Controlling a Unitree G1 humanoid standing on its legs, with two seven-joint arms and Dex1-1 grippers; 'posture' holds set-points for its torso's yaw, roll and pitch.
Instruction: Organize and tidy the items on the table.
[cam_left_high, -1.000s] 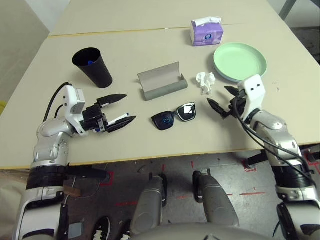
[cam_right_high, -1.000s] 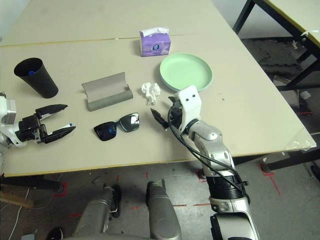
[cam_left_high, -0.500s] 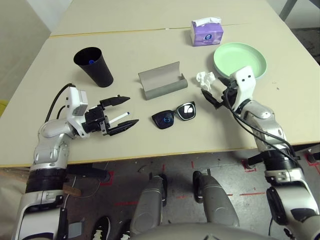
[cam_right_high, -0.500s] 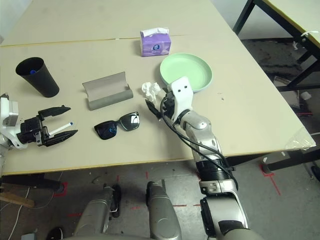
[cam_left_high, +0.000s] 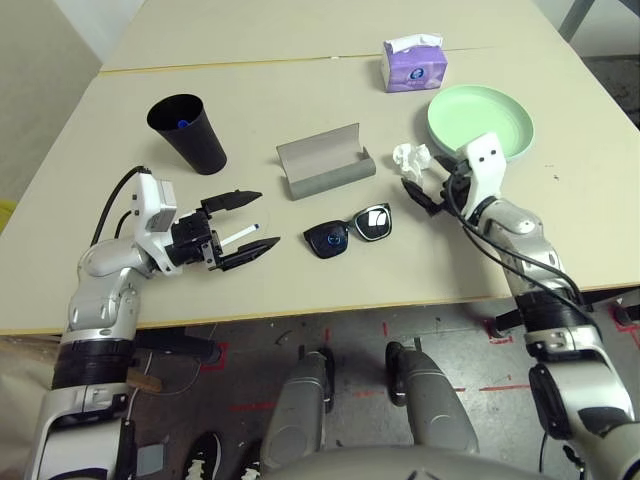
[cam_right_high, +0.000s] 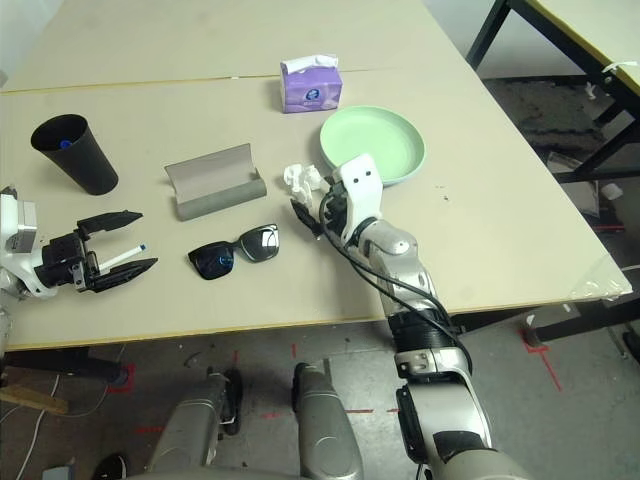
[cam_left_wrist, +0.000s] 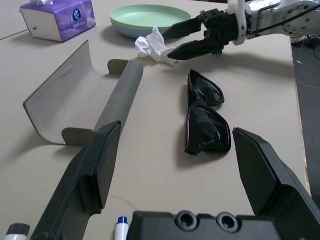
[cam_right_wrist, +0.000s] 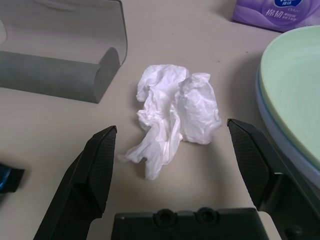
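My right gripper hovers open just short of the crumpled white tissue, which lies between its spread fingers beside the stacked green and blue plates. At the near left, my left gripper stands open with a slim white marker lying on the table between its fingers. Black sunglasses rest at the middle front. Behind them is the open grey glasses case.
A black cup with something blue inside stands at the back left. A purple tissue box sits behind the plates. The table's front edge runs close below the left gripper. A seam crosses the far tabletop.
My right gripper has moved away from me and to the left, up to the tissue. The left gripper has shifted slightly and stays open.
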